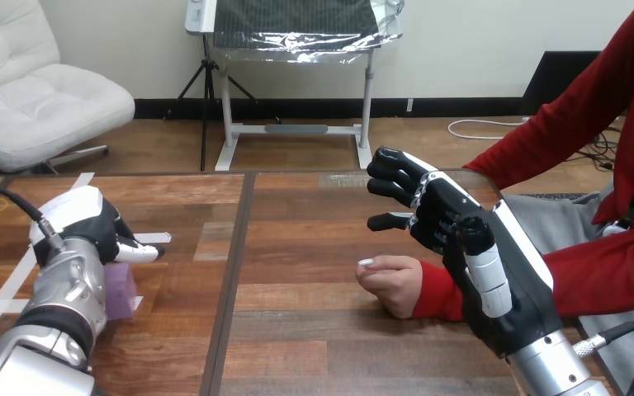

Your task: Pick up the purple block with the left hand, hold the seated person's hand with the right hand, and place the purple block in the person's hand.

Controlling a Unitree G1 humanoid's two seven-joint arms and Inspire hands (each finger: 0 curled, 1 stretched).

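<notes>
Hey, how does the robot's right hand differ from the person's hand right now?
The person's hand rests on the wooden table, while the right hand is raised off it, over the red sleeve. The person's hand is curled into a loose fist; the right hand's fingers are relaxed and parted, closed on nothing. Both are at the table's right side.
</notes>
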